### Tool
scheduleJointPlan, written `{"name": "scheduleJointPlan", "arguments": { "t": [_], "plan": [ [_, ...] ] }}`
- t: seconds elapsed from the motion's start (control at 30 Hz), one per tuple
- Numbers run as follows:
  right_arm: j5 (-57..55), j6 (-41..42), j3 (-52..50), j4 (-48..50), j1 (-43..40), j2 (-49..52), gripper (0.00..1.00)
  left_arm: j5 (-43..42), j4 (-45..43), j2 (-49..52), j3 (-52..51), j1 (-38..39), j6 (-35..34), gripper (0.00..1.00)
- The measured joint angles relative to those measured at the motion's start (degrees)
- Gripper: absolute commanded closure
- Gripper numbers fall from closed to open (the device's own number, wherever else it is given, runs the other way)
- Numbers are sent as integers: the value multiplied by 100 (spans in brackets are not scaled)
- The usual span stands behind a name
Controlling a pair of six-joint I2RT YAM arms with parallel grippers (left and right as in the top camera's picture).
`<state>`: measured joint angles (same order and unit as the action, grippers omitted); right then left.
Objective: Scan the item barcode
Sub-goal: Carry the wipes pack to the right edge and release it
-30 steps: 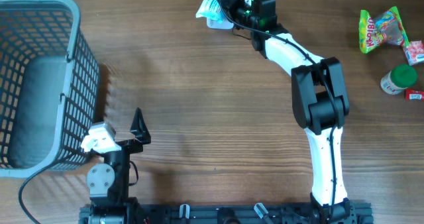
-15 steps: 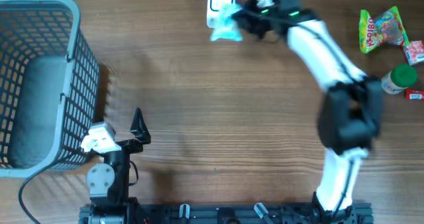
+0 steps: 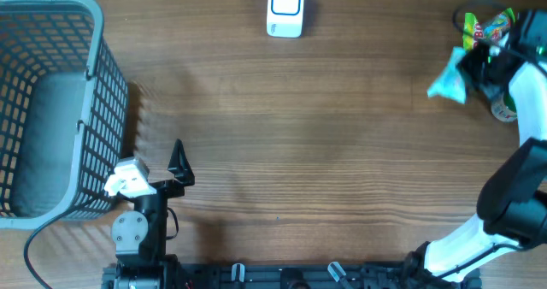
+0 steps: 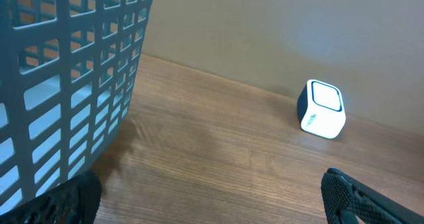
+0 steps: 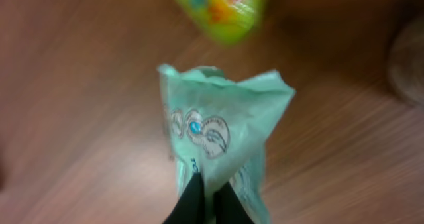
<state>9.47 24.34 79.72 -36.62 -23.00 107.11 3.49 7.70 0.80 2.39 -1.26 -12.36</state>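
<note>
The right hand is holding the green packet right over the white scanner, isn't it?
No. The right gripper does hold the green packet, but far off to the right beside the candy bag, not over the white scanner. The overhead view shows it.

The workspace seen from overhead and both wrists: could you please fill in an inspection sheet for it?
Surface: wooden table, no spills seen.
Job's things: white scanner at the far edge; teal packet held at the right.
Clutter: grey basket at left; colourful candy bag and green-lidded jar at right, partly hidden.
Grippers: left gripper open, empty, beside the basket; right gripper shut on the packet.
Cables: black cable curving by the basket's near corner.
Surroundings: plain wall behind the table.
</note>
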Motion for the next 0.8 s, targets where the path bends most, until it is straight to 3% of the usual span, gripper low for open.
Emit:
{"name": "scheduleJointPlan", "arguments": {
  "t": [0.03, 0.07, 0.1, 0.17, 0.43, 0.8],
  "plan": [
    [-50, -48, -229, 306, -120, 28, 96, 0, 0, 0, 0, 0, 0, 0],
    [-79, -98, -376, 533, -229, 52, 88, 0, -2, 0, 0, 0, 0, 0],
    [-96, -144, -446, 654, -334, 70, 72, 0, 0, 0, 0, 0, 0, 0],
    [-122, -264, -459, 804, -490, 68, 1, 0, 0, 0, 0, 0, 0, 0],
    [791, -601, 518, 264, -332, -234, 0, 0, 0, 0, 0, 0, 0, 0],
    [1305, -579, 1119, -520, 625, -4293, 0, 0, 0, 0, 0, 0, 0, 0]
  ]
}}
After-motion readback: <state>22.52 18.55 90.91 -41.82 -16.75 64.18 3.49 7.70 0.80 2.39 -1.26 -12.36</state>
